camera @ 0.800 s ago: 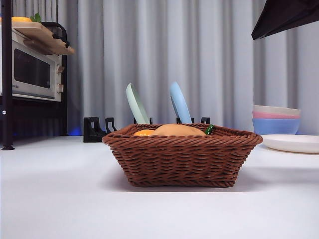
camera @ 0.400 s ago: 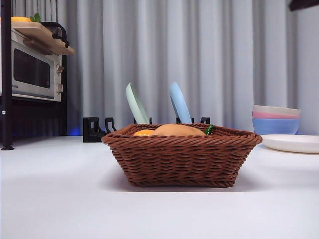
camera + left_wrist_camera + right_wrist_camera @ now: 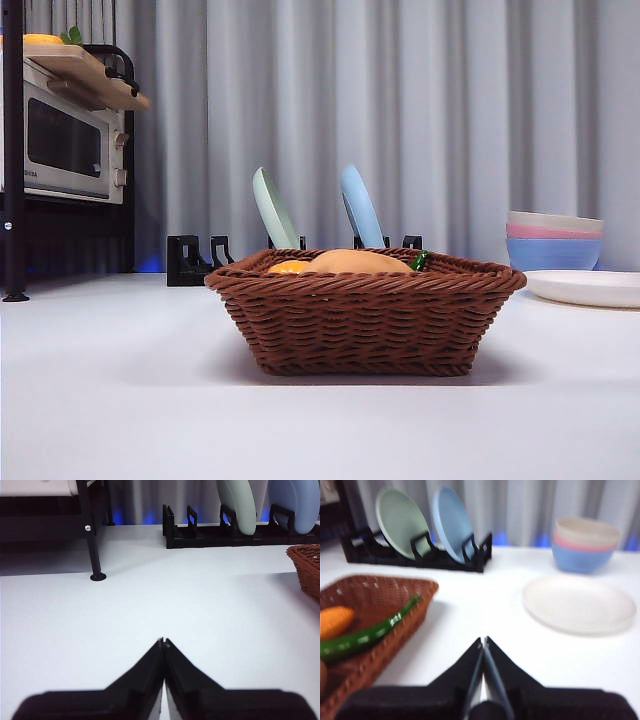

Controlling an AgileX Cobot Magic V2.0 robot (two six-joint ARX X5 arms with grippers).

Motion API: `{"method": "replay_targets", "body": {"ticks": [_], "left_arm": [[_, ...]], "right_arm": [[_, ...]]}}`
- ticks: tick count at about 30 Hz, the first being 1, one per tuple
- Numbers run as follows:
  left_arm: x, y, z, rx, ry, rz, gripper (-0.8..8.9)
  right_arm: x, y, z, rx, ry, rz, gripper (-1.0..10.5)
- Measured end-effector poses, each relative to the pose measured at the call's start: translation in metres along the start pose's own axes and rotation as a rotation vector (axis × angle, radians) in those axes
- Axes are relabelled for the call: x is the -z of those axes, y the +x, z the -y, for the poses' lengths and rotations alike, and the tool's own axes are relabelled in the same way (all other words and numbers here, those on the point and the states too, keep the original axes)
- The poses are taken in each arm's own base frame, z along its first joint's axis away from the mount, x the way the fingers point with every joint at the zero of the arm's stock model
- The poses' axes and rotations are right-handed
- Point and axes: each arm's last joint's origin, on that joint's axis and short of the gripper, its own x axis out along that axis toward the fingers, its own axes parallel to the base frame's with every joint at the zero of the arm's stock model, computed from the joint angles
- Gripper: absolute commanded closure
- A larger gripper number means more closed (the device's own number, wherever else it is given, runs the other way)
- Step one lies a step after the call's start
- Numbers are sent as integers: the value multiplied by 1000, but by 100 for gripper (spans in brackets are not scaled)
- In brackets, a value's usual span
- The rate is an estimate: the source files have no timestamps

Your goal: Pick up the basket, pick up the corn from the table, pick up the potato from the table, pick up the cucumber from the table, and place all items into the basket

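The basket point(image 3: 365, 312) stands on the white counter point(image 3: 120, 400), and in it I see the corn point(image 3: 288, 267), the potato point(image 3: 357, 262) and the cucumber point(image 3: 365, 634), whose thin stem end leans on the basket rim. The left gripper point(image 3: 163, 641) has its jaws closed together on nothing, over bare counter beside the basket. The right gripper point(image 3: 483, 641) is the same, jaws shut and empty, between the basket and a white plate point(image 3: 577, 602). Behind stand a plate rack point(image 3: 195, 262), stacked bowls point(image 3: 555, 240) and a microwave point(image 3: 65, 140); its small label I cannot read.
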Motion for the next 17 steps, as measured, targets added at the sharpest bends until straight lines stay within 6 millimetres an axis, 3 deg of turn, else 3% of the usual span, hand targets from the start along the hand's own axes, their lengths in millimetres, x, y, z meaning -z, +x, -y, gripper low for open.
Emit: {"method": "replay_targets", "body": {"ticks": [8,17], "left_arm": [[0,0,0,0,0,0,817],[0,0,0,0,0,0,817]], "right_arm": [[36,0,-1,4,71,-10,945],[41,-3,-2,4,121,-26,945]]}}
